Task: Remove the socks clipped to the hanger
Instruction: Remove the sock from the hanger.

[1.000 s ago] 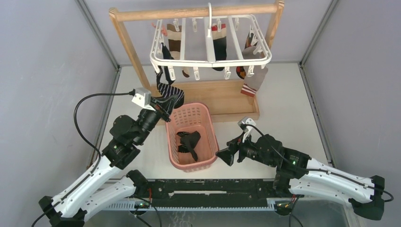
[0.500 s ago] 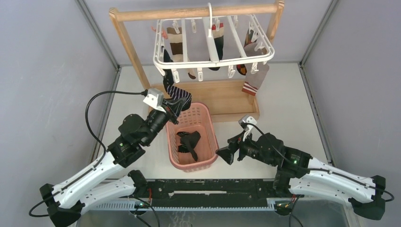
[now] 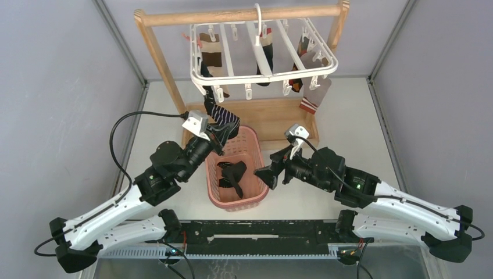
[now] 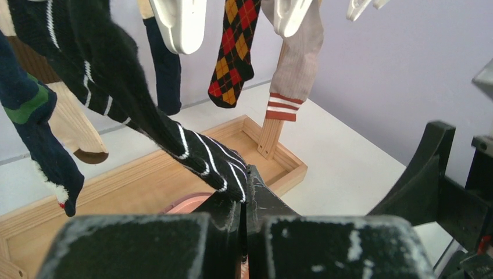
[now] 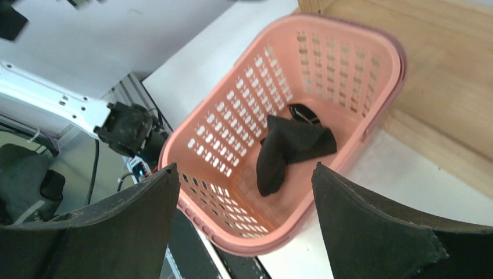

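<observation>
Striped sock [image 3: 222, 114], its top still at the hanger [image 3: 263, 58], is pulled taut over the far rim of the basket [image 3: 244, 129] by the left fingers [image 4: 244, 200], clamped on its end. The hanger has swung right. Right fingers [image 3: 264, 173], spread wider, now reach the basket.

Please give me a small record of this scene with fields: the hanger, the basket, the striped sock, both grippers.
hanger: hooked on the wooden rack; brown-and-cream sock, argyle sock and grey sock hang clipped
basket: pink, holds a black sock
striped sock: stretched from the hanger's front-left corner to the left gripper
left gripper: shut on the striped sock, by the basket's far-left rim
right gripper: open, empty, at the basket's right side
</observation>
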{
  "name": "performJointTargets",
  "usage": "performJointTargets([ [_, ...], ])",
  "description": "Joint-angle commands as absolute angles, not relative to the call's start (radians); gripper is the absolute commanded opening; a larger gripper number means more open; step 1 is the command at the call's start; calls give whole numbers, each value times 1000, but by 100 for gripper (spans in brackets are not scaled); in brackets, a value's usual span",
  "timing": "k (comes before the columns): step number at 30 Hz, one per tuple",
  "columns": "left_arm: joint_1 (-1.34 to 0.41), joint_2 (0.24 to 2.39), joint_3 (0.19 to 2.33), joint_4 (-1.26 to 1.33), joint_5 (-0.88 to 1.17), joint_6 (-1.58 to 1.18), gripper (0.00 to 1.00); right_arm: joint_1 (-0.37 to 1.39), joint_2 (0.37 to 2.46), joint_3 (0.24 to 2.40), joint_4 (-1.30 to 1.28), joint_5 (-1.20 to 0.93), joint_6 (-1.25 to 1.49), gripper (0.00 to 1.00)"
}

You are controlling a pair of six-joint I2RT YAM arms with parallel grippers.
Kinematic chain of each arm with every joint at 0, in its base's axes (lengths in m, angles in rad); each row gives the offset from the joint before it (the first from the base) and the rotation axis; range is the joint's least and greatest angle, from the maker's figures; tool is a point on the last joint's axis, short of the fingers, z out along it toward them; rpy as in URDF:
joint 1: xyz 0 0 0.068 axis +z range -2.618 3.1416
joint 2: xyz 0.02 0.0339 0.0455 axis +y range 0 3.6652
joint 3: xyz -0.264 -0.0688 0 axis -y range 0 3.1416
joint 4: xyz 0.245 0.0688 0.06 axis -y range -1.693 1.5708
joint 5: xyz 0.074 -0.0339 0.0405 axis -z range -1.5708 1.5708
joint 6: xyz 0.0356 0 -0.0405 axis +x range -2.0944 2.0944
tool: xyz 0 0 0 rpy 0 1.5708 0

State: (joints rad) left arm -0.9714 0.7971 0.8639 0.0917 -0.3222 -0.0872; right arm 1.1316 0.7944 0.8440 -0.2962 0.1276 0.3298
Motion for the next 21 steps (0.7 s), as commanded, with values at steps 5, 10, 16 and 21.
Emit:
performJointTargets([
  [5,-1017,792,922,77,-369,-88,0,1110,860,954,-206,128,251,90],
  [10,-1026,778,905,77,-366,-103,0,1073,866,957,-189,108,253,90],
  [16,-1031,773,890,58,-375,-131,0,1033,874,956,-175,84,259,90],
  [21,-1031,721,834,43,-419,-150,4,1010,883,951,-168,63,266,90],
])
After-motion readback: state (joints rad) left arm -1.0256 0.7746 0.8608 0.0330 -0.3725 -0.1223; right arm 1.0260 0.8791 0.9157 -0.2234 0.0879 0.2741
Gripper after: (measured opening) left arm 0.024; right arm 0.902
